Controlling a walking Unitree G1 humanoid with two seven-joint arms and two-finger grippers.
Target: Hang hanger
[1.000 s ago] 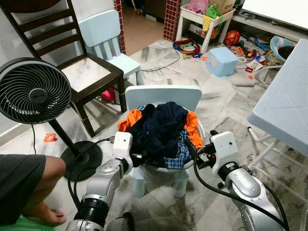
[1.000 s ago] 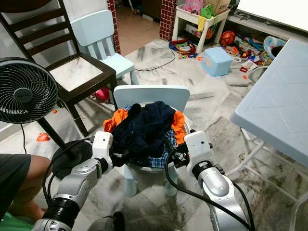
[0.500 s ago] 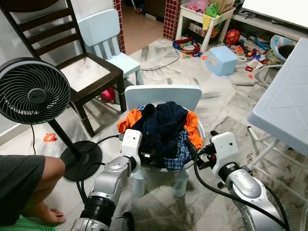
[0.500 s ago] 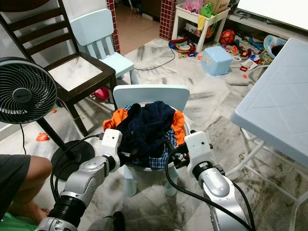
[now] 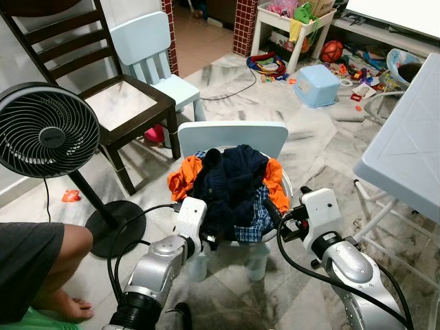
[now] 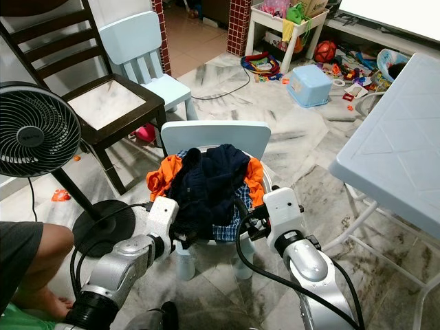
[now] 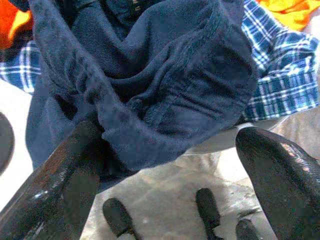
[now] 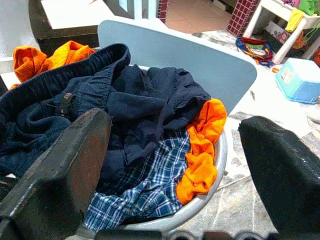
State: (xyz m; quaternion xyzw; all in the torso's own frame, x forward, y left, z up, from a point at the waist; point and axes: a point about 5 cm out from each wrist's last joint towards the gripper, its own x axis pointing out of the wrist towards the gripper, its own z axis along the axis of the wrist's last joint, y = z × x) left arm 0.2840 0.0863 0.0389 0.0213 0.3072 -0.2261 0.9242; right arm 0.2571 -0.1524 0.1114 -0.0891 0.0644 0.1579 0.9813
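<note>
- The white basin (image 5: 283, 206) of clothes sits on the small pale-blue chair (image 5: 234, 137); the left gripper (image 7: 165, 165) is at the basin's near-left rim and the right gripper (image 8: 175, 165) at its near-right rim.
- No hanger can be made out anywhere (it may be buried under the clothes, but that is a guess).
- The left gripper's fingers stand apart with a fold of the navy garment (image 5: 230, 182) hanging between them, touching one finger (image 7: 65, 165); it is the nearer arm to that fold.
- The right gripper is spread wide, holding nothing, aimed across the pile toward the chair back.
- The navy garment lies draped over the pile's top, trailing down toward the left gripper.
</note>
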